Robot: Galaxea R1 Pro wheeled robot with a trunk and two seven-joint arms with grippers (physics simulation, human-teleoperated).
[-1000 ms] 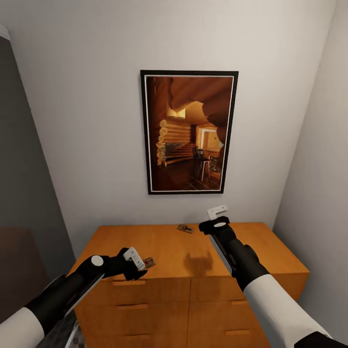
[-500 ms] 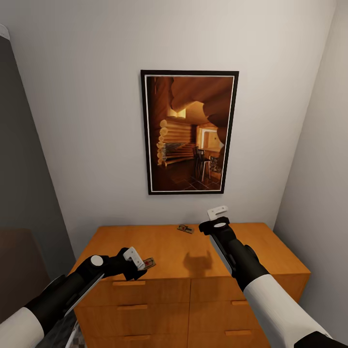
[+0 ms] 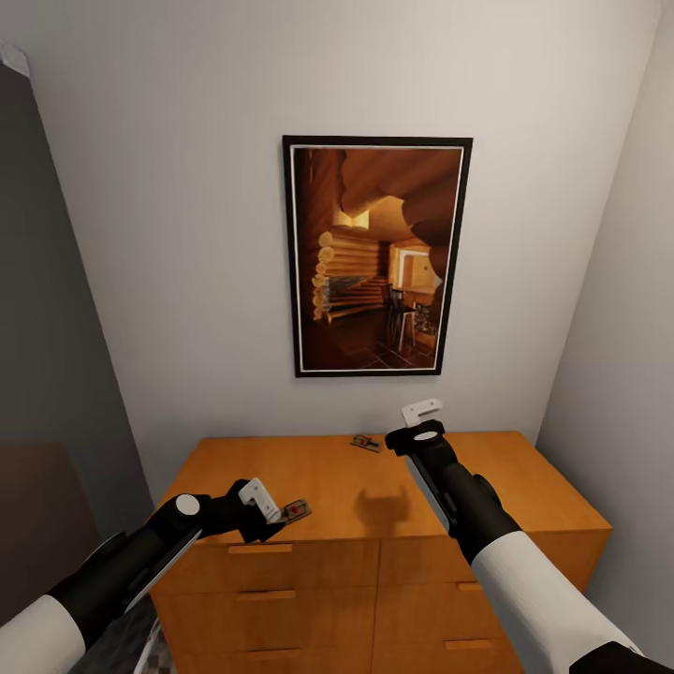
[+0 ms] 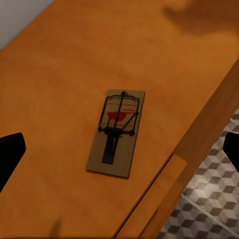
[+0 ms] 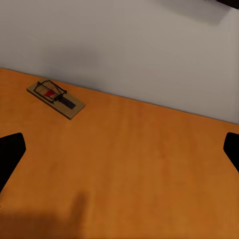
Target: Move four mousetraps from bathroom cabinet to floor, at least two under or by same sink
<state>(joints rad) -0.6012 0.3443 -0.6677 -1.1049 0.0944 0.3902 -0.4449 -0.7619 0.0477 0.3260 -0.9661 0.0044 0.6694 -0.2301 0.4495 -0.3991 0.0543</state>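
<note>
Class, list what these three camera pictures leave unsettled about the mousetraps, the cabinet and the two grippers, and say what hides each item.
1. Near mousetrap: in the head view the left gripper partly covers it.
2. Far mousetrap: too small in the head view for its metal parts.
3. Cabinet: lower fronts cut off by the head view's bottom edge; closed fronts hide its inside.
4. Right gripper: most of each finger lies beyond the right wrist view's side edges.
</note>
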